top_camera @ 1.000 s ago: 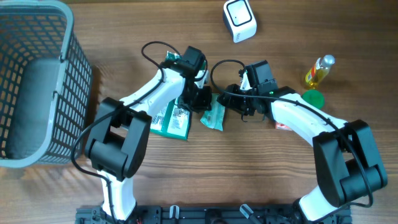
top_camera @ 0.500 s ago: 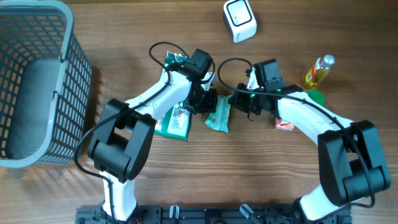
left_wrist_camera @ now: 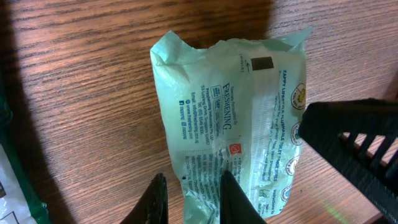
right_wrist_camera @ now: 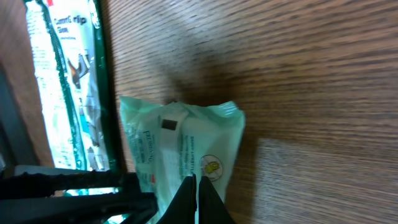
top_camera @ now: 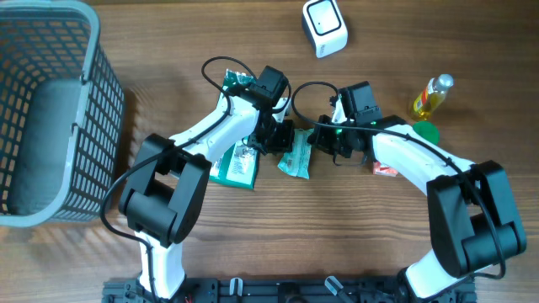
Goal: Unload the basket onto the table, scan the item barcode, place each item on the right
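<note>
Between the two pincers: pale green crinkled plastic packet (top_camera: 295, 158) lying flat on the brown wooden desk (top_camera: 253, 244), printed side up; no barcode bars can be made out on the face that shows
long axis: runs away from the fingertips in both wrist views; in the overhead view the packet's upper part is hidden under the pincers
left pincer (left_wrist_camera: 189, 190): narrow; its fingers sit on either side of the packet's near end, closed onto the film
right pincer (right_wrist_camera: 196, 186): fully closed, tips together at the packet's edge on the opposite side; I cannot tell whether any film is caught between them
white box-shaped scanner (top_camera: 324, 28): well apart from the packet, beyond it toward the far edge of the desk, window facing up
nearer arm: both pincers are at the packet; the right one looks slightly closer to the scanner
coming move, as a judgement: the packet must travel outward along its own length; whichever face carries the code has to be turned toward the scanner's window
</note>
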Available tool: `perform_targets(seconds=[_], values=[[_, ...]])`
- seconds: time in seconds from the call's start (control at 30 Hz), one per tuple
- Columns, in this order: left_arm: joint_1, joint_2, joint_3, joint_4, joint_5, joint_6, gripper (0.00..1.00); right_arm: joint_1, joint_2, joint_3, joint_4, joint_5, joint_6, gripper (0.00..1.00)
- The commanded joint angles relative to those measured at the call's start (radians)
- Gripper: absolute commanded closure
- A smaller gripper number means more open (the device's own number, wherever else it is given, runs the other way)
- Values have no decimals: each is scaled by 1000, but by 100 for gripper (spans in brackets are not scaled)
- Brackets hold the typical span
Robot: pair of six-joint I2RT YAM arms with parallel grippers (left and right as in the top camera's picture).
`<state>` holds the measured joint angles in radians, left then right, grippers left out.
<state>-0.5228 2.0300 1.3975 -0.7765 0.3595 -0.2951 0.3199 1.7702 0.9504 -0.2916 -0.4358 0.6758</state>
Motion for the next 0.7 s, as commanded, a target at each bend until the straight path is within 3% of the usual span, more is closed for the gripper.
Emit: perform_targets(seconds=[0.0,0.27,0.67], values=[[-3,14,-14,3,-21,-5,85,4,24,-4,-2,35,7,96],[-3,14,-14,3,-21,-5,85,2,-60,1,56,6,-18,96],[-3,14,-14,3,-22,-5,85,37,-39,1,52,-6,-18,96]])
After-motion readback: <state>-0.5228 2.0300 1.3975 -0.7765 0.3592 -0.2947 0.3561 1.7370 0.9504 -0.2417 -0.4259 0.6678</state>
